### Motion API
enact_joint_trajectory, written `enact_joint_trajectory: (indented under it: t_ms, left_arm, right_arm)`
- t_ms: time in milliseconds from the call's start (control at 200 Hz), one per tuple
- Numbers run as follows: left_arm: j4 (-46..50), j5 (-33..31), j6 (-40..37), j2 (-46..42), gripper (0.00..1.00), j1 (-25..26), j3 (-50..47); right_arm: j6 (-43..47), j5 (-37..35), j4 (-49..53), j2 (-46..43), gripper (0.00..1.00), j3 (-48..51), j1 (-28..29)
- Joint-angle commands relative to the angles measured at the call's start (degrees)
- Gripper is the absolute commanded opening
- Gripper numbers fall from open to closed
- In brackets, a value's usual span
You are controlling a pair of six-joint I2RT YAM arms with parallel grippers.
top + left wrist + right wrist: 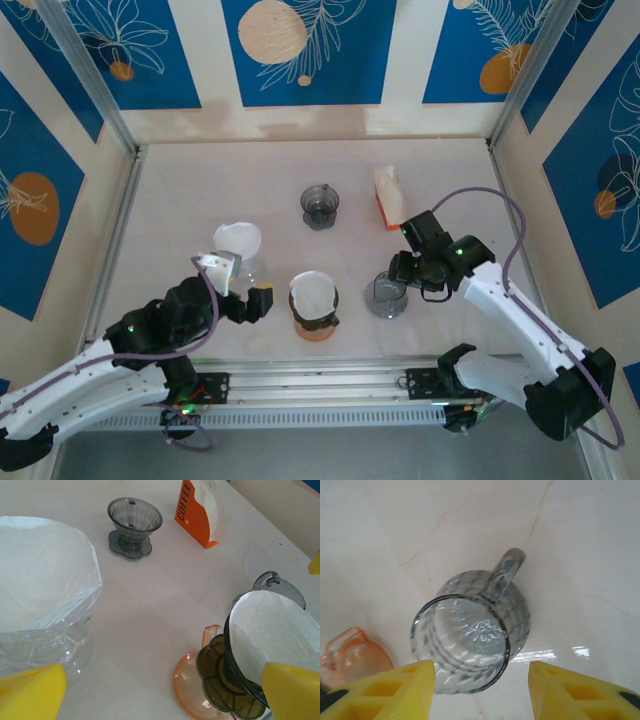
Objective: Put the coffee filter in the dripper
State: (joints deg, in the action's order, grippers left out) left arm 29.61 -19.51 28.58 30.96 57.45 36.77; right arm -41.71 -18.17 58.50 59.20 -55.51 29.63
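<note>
You are holding the left pincer (242,287) and right pincer (480,690) open, empty (filter (270,630) already sitting in the dripper (220,667), task seemingly done).

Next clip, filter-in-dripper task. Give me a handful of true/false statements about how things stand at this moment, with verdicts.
1. The ribbed grey plastic dripper near the orange cardboard filter box holds a filter. False: it is empty.
2. The dark dripper on the orange glass base holds a white paper filter. True.
3. The right pincer is shut on the grey patterned glass mug. False: its jaws stand apart, above the mug.
4. The left pincer is open and holds nothing. True.
</note>
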Motion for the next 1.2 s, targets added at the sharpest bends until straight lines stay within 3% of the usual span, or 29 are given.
enact_joint_trajectory:
  t_ms: [0, 170, 330, 560, 885, 1195]
  left_arm:
    - [1.04, 1.79, 0.95, 0.35, 0.99, 0.2, 0.12]
    - [3.24, 5.35, 1.46, 1.44, 0.89, 0.14, 0.11]
    - [4.05, 11.02, 2.97, 4.12, 0.76, 0.28, -1.18]
    - [2.17, 17.07, 8.78, 3.24, 0.64, 1.17, -8.65]
    - [-9.69, 23.15, 11.37, 5.26, 0.58, 2.22, -18.05]
    - [-18.22, 26.33, 11.17, 15.02, 0.49, 1.68, -19.12]
  right_arm:
    - [-1.4, 3.7, 2.47, -3.2, 0.52, -1.07, 2.29]
    - [-5.04, 6.65, 2.35, -7.3, 0.48, 2.55, 10.83]
    - [-10.8, 4.42, 2.08, -8.81, 0.43, 6.36, 21.83]
    - [-14.56, 9.44, -9.9, -7.24, 0.35, 15.17, 31.17]
    - [-12.03, 19.51, -25.85, 1.08, 0.26, 21.31, 29.43]
    - [-11.46, 24.38, -34.79, 5.86, 0.25, 24.59, 25.91]
